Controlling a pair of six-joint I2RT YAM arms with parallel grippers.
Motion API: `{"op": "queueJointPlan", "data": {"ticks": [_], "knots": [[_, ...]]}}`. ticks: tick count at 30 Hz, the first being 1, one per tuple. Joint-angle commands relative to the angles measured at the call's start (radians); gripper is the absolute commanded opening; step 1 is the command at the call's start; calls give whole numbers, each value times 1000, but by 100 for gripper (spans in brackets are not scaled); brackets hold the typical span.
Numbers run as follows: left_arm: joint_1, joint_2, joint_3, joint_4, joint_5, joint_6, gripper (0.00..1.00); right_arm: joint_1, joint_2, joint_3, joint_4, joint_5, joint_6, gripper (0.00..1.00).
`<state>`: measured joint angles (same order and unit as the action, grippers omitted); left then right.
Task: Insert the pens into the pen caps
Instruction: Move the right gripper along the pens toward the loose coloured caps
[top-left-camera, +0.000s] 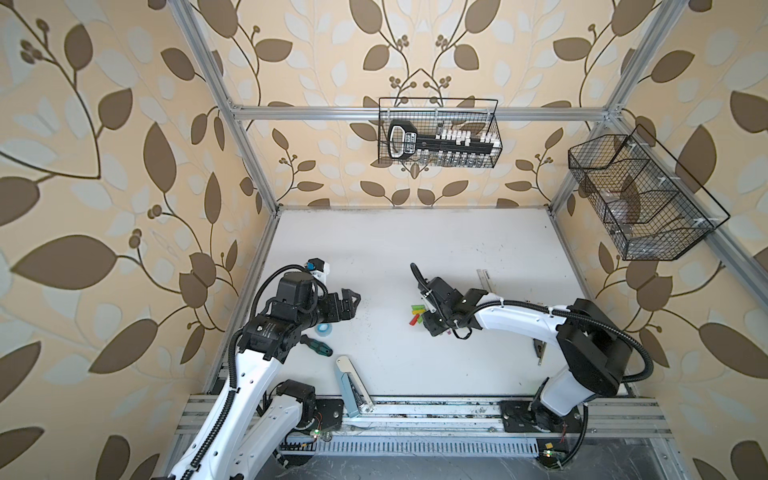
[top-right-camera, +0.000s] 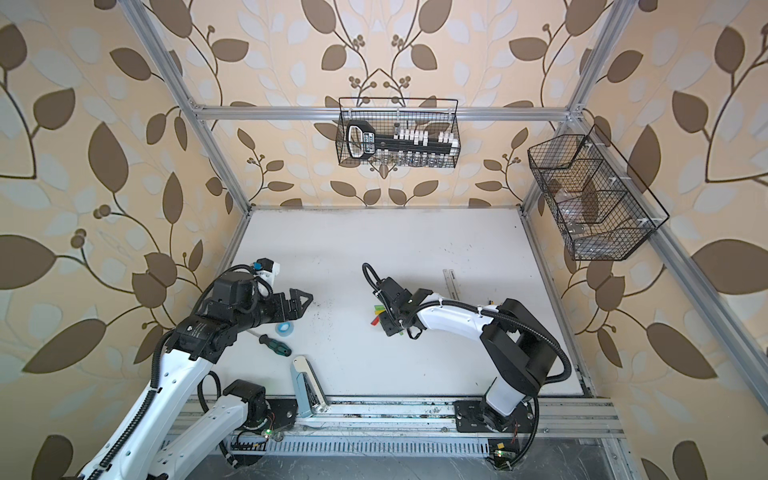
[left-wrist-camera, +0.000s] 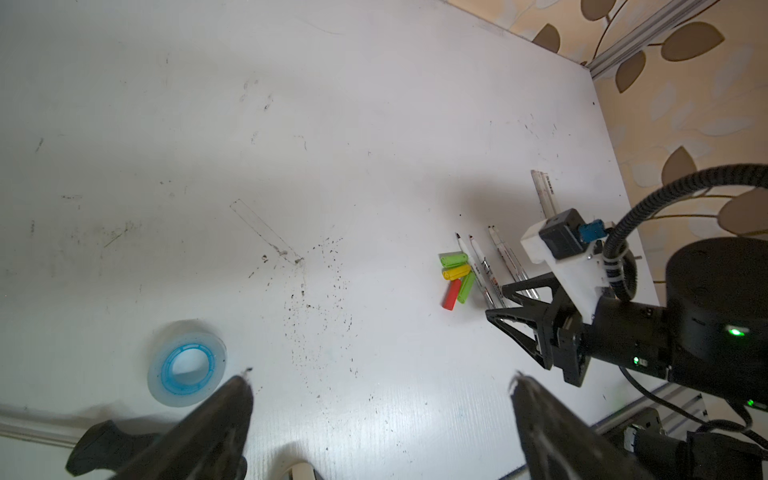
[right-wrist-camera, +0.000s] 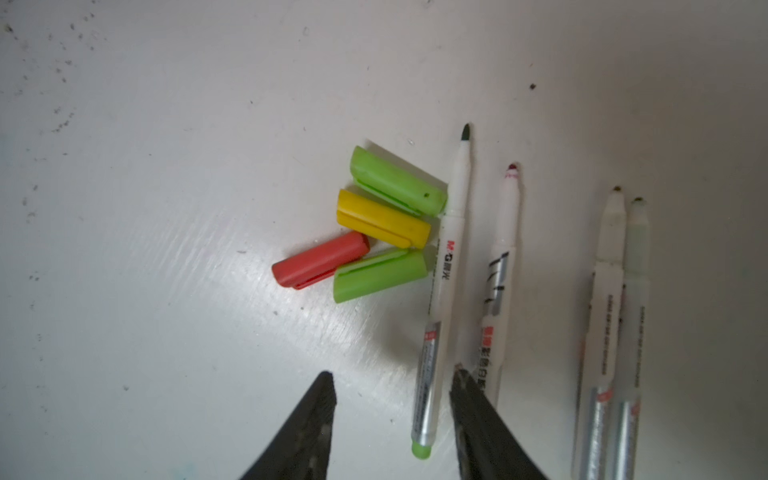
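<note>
Several white pens lie side by side on the white table. A green-ended pen (right-wrist-camera: 440, 291) is closest to the caps, then a red-tipped pen (right-wrist-camera: 498, 282), then a pair (right-wrist-camera: 619, 299). Several pen caps cluster beside them: a green cap (right-wrist-camera: 397, 183), a yellow cap (right-wrist-camera: 382, 218), a red cap (right-wrist-camera: 320, 259) and another green cap (right-wrist-camera: 378, 274). My right gripper (right-wrist-camera: 392, 372) hangs open over the green-ended pen's rear end, which lies between the fingers untouched. In both top views it (top-left-camera: 432, 322) (top-right-camera: 388, 323) hides the pens beside the caps (top-left-camera: 417, 311) (top-right-camera: 376, 311). My left gripper (left-wrist-camera: 382, 376) (top-left-camera: 353, 301) is wide open and empty, far to the left.
A clear tape roll with a blue core (left-wrist-camera: 187, 368) (top-left-camera: 323, 329) lies under my left gripper. A green-and-black screwdriver (top-left-camera: 318, 345) and a pale blue stapler (top-left-camera: 347, 384) lie near the front edge. A ruler (top-left-camera: 485, 282) lies behind the right arm. Wire baskets (top-left-camera: 438, 133) (top-left-camera: 640, 199) hang on the walls.
</note>
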<state>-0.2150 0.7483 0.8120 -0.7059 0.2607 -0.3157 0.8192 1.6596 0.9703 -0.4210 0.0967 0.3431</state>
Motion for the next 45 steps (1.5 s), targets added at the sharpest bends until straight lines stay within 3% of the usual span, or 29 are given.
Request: {"op": "queueJointPlan", "data": {"ticks": [1, 15, 33, 45], "knots": [[5, -15, 18, 36, 34, 24, 99, 5, 31, 46, -2, 5, 14, 48], [5, -29, 15, 40, 26, 21, 99, -17, 39, 25, -38, 49, 19, 49], [6, -9, 16, 40, 28, 21, 99, -99, -17, -82, 17, 50, 14, 39], [6, -6, 16, 39, 23, 19, 99, -20, -66, -27, 17, 54, -13, 50]]}}
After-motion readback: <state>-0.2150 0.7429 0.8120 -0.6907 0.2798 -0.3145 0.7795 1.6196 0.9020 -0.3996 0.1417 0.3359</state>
